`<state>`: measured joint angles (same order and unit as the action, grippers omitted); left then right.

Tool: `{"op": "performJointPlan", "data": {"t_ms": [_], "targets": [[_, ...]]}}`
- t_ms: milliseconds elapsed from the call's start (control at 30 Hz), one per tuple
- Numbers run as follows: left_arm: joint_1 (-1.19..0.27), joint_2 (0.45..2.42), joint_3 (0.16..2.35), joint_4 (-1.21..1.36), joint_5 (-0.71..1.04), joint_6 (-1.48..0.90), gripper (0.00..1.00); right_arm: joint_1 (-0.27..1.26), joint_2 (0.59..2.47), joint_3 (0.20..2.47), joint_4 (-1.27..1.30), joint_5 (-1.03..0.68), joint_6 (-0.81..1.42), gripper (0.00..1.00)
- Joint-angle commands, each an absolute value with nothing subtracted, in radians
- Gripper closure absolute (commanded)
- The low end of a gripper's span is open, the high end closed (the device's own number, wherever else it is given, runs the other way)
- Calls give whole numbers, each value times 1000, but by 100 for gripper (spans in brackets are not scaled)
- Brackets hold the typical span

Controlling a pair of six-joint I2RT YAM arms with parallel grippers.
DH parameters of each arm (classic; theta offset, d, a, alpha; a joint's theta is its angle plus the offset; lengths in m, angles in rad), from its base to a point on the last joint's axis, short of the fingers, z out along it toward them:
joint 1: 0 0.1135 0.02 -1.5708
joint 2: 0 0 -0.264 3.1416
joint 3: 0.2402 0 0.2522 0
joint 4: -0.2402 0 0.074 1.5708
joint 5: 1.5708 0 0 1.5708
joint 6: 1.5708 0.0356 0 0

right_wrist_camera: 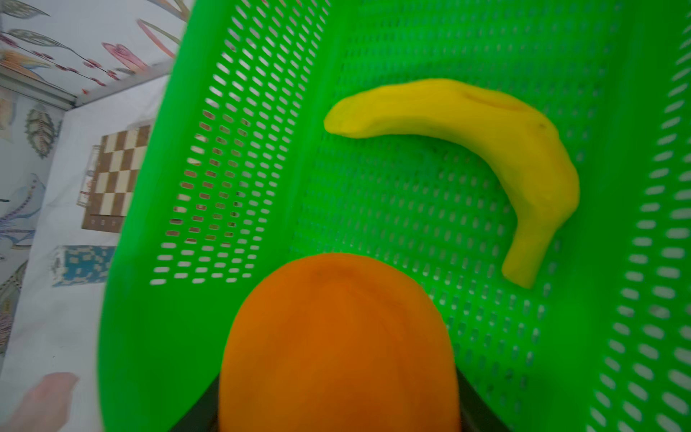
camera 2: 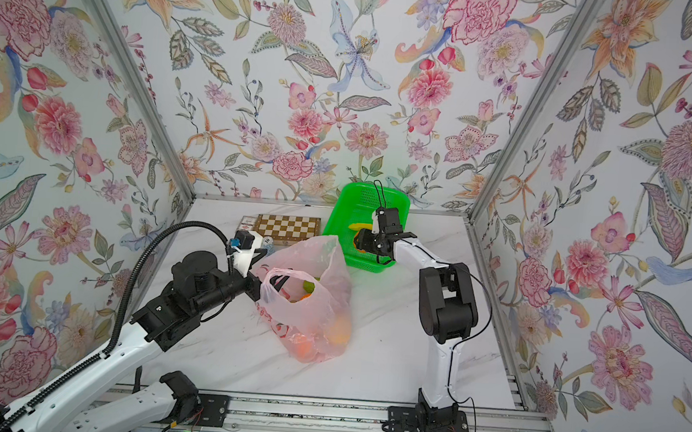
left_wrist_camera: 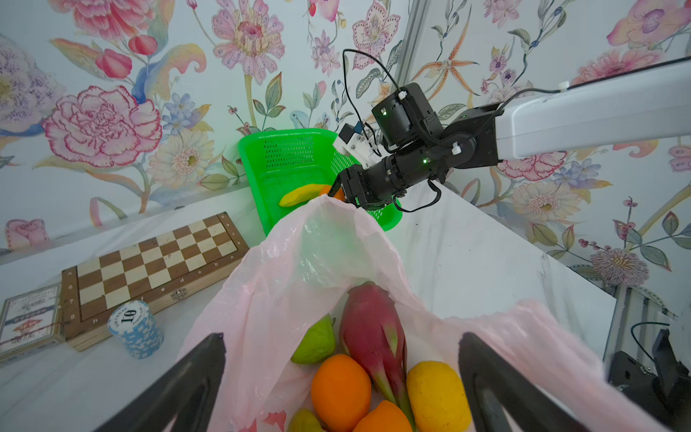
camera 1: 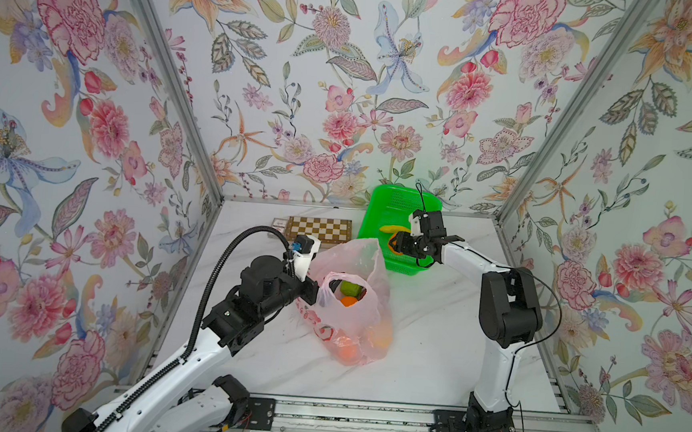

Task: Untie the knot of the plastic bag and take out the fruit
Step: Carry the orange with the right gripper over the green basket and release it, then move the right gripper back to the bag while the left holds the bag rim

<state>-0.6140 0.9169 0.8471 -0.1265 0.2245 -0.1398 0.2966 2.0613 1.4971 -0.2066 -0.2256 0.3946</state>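
Top views both show the right claw (camera 1: 400, 246) clenched on an orange (camera 1: 393, 244) over the green basket (camera 1: 387, 203), beyond the plastic bag (camera 1: 353, 322). Left wrist view: the left claw (left_wrist_camera: 342, 338) gapes empty at the bag's open mouth, fruit (left_wrist_camera: 340, 385) straight ahead. Right wrist view: basket floor lies just past the orange.

Thin crinkly plastic bag (camera 1: 349, 317); glossy perforated plastic basket (camera 1: 382, 203)

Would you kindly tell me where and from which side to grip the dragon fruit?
Grip the dragon fruit across its narrow middle, likely from above through the open plastic bag: it lies long, top bare, with green fruit and yellow citrus alongside.
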Motion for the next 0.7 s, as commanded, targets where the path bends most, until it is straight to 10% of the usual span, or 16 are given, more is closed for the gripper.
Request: {"op": "performJointPlan", "data": {"t_ms": [0, 400, 667], "targets": [[-609, 952, 916, -298, 157, -261, 4, 282, 2112, 1553, -265, -209, 364, 42], [-606, 963, 957, -457, 36, -162, 4, 281, 2052, 1543, -279, -189, 367, 4], [-592, 945, 991, -546, -6, -82, 6, 288, 1833, 1503, -261, -168, 374, 1]]}}
